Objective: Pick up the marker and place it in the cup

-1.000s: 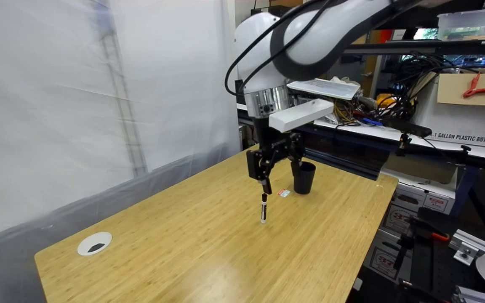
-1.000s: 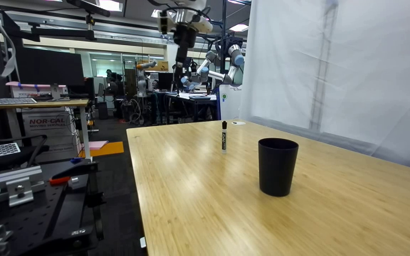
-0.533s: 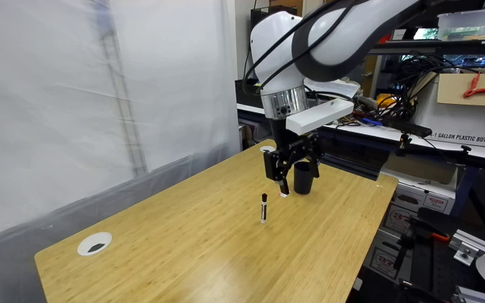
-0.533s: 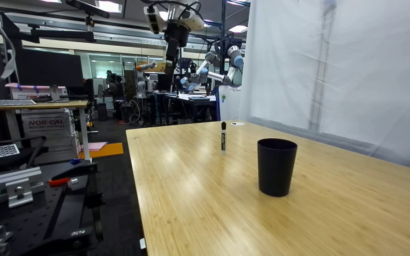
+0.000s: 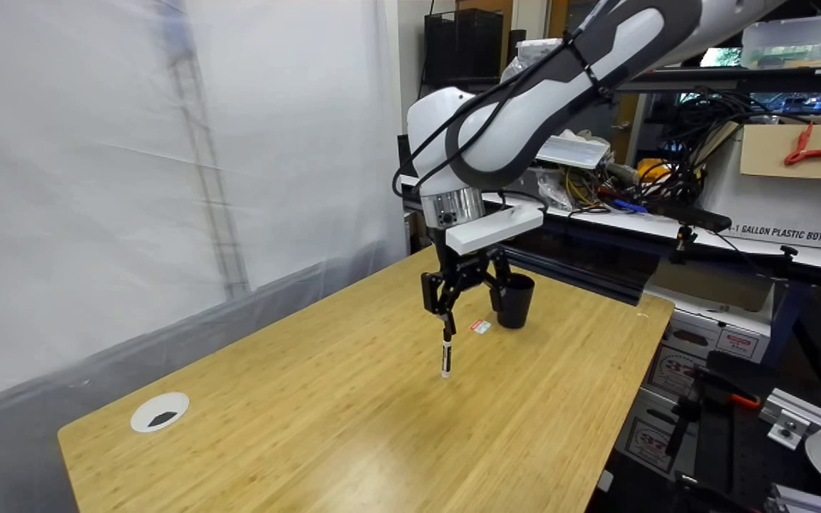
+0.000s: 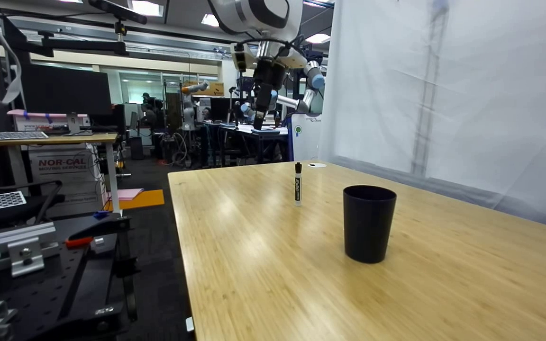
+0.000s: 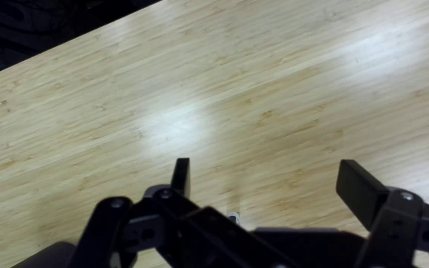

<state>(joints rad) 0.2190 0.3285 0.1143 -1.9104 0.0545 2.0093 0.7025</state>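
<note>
"That pale curtain (image 6: 467, 94) hangs along one side of the wooden surface (image 6: 263, 274), doesn't it?"

"It does. Elsewhere the room is crowded: a dark monitor (image 6: 67, 90), tangled cables (image 5: 703, 114), a white box (image 5: 795, 203) bearing a red clamp (image 5: 800, 153)."

"Where's the marker (image 6: 298, 187)?"

"Standing upright on the surface in both exterior views, dark end on top, white end down."

"And the cup (image 6: 368, 229)?"

"Upright too, black, mouth up, apart from the marker. The marker stands between it and a flat white disc (image 5: 152, 406), and a small red-and-white label (image 5: 480, 327) lies just beside the cup."

"What are the fingers (image 7: 361, 193) doing?"

"They're spread wide, with wood grain showing between them in the wrist view. Low in that view a pale tip of the marker peeks out from behind the dark linkage (image 7: 214, 234); the rest of it is hidden."

"So is one of them touching it?"

"Depends where you look. In an exterior view, below the bent arm (image 5: 507, 135), one finger overlaps the marker's dark end and the other crosses the cup's edge, and from that angle alone I couldn't say. In an exterior view where a white panel (image 6: 306, 142) shows beyond the surface, the fingers hang clear of both marker and cup."
</note>
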